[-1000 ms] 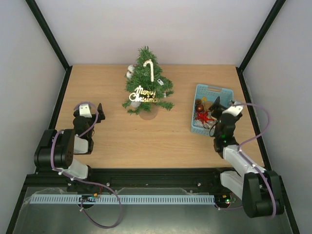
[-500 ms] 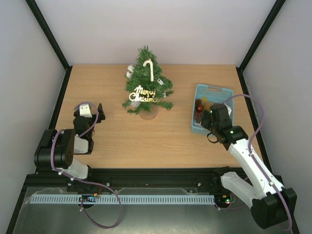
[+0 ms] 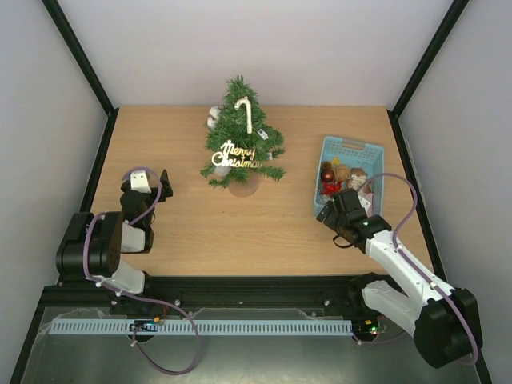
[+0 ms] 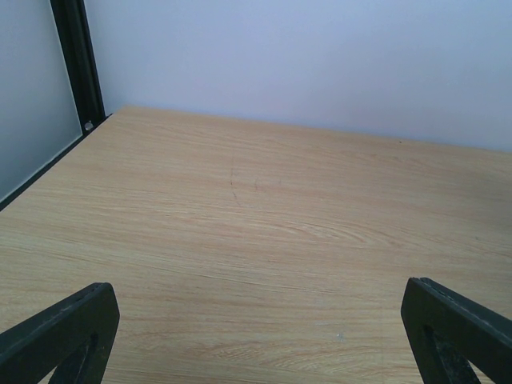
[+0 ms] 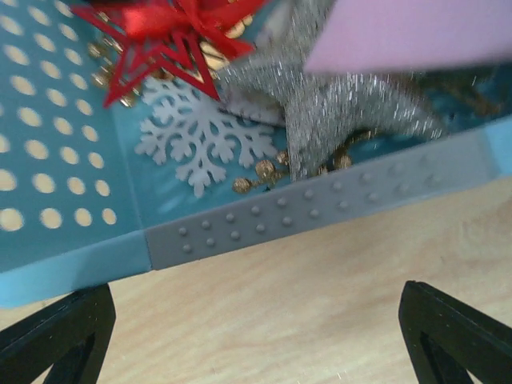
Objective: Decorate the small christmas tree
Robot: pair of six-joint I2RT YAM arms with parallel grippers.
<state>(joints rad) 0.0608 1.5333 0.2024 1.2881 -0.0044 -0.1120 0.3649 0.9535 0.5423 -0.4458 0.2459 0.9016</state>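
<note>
The small christmas tree (image 3: 242, 140) stands at the table's far middle on a round tan base (image 3: 244, 186). It carries a candy cane (image 3: 246, 114), a gold "Merry Christmas" sign (image 3: 234, 154) and a pale ornament (image 3: 213, 118). The light-blue basket (image 3: 352, 145) at the right holds ornaments. My right gripper (image 3: 336, 206) is open and empty, low at the basket's near edge. The right wrist view shows this gripper (image 5: 256, 344) facing the grey rim (image 5: 320, 212), with a red star (image 5: 160, 40), a white snowflake (image 5: 200, 140) and a silver glitter ornament (image 5: 336, 104) inside. My left gripper (image 3: 164, 182) is open and empty at the left.
The left wrist view shows its gripper (image 4: 256, 344) over bare wood, with a black frame post (image 4: 78, 60) at the far left corner. A pale lilac flat piece (image 5: 408, 32) lies over the basket's far contents. White walls close in the table.
My right arm has swung from above the basket's right side down and left to the basket's near edge. The left arm has not moved.
</note>
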